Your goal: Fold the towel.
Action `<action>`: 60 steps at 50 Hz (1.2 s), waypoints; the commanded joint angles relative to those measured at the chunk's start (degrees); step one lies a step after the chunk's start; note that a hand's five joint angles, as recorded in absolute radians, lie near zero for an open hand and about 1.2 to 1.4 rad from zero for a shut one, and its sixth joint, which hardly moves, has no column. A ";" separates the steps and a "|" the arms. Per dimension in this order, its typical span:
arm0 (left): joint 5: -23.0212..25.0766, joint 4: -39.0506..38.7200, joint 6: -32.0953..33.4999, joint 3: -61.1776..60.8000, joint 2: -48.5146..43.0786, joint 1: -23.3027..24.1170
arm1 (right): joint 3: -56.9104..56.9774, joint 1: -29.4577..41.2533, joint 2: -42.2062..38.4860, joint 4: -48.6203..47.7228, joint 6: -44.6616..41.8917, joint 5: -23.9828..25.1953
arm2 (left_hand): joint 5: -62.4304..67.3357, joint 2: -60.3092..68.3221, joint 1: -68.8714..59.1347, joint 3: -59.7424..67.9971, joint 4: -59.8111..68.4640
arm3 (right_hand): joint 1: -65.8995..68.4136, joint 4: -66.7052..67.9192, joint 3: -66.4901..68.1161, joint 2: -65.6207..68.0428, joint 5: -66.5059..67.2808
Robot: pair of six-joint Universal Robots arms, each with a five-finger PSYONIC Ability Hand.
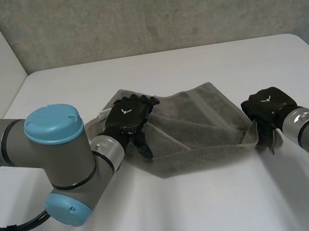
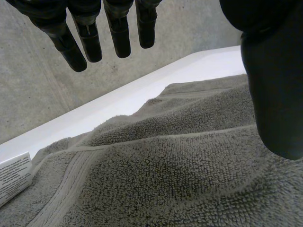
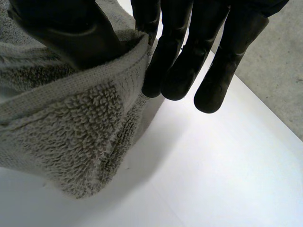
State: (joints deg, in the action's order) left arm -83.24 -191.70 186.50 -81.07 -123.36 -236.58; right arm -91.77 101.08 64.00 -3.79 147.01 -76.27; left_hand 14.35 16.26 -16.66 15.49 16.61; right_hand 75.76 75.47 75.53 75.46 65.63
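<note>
A grey towel [image 1: 197,126] lies rumpled in the middle of the white table [image 1: 214,205], with a fold running across it. My left hand [image 1: 128,115] is over the towel's left end, its fingers [image 2: 90,38] straight and spread above the pile [image 2: 165,165], holding nothing. My right hand [image 1: 267,107] is at the towel's near right corner. In the right wrist view its thumb and fingers [image 3: 180,56] pinch the hemmed edge of the towel [image 3: 66,123], and the corner is lifted slightly off the table.
A white care label [image 2: 14,176] sticks out at the towel's left edge. A concrete wall [image 1: 156,10] rises behind the table's far edge. Bare tabletop lies in front of the towel and to either side.
</note>
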 commanded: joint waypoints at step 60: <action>9.06 25.23 22.06 43.19 -27.28 -10.84 | -0.52 -2.38 0.16 3.70 -0.76 5.35 | -3.03 5.05 -4.65 5.83 4.71 | -0.24 0.05 -0.01 0.06 -0.11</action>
State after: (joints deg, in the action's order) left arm -75.93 -168.30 208.58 -38.75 -149.40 -246.93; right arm -92.19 98.59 64.25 -0.09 146.30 -70.92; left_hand 23.40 22.97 -23.04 23.04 22.90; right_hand 75.74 75.47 75.52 75.46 65.59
